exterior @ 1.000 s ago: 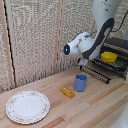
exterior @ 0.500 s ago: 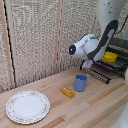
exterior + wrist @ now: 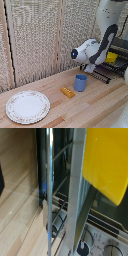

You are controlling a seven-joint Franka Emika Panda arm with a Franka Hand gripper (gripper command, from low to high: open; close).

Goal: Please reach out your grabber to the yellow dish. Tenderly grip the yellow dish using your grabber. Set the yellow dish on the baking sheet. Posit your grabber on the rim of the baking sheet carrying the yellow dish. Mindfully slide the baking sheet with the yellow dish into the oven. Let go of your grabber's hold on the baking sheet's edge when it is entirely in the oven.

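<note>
Grabber (image 3: 90, 68) hung at the baking sheet's (image 3: 101, 75) front rim beside the toaster oven (image 3: 117, 56); whether its jaws were apart or clamped could not be told (fingers hidden). Yellow dish (image 3: 111, 58) sat on the sheet, filling the upper right of the wrist view (image 3: 106, 163). Blue cup (image 3: 80, 82), orange-yellow block (image 3: 67, 92) and white patterned plate (image 3: 27, 106) lay on the wooden table (image 3: 95, 107)

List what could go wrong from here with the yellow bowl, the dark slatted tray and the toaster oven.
1. The small bright yellow bowl sits on the dark slatted metal tray, which juts out of the dark grey toaster oven; a jerky push might tip or slide it.
2. The white arm's gripper is largely hidden, so its hold on the rim cannot be confirmed and could slip.
3. The blue plastic cup stands close and might get knocked.
</note>
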